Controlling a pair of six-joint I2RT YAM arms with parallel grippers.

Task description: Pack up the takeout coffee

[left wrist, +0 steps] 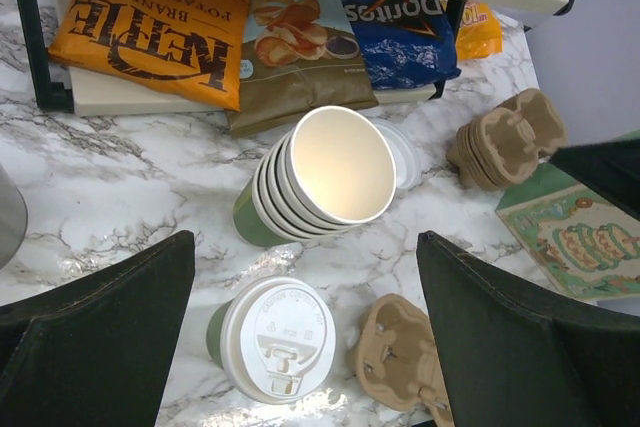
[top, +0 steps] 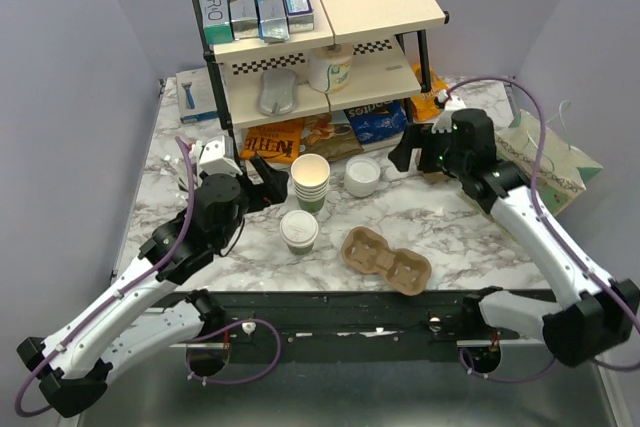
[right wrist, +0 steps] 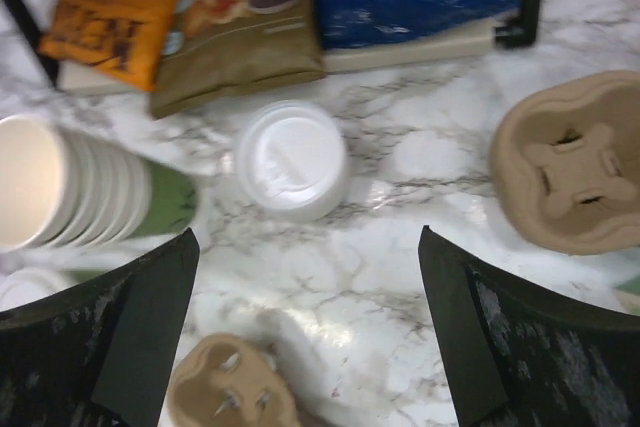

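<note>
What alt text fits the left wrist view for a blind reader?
A greenish paper cup with a white plastic lid sits on marble, seen between the open left gripper's fingers; a stack of lidless cups behind, a brown cardboard carrier beside.

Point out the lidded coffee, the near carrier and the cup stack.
lidded coffee [top: 299, 228]: top view, centre of its lid.
near carrier [top: 386, 261]: top view, middle ridge between wells.
cup stack [top: 310, 172]: top view, top cup's open mouth.
</note>
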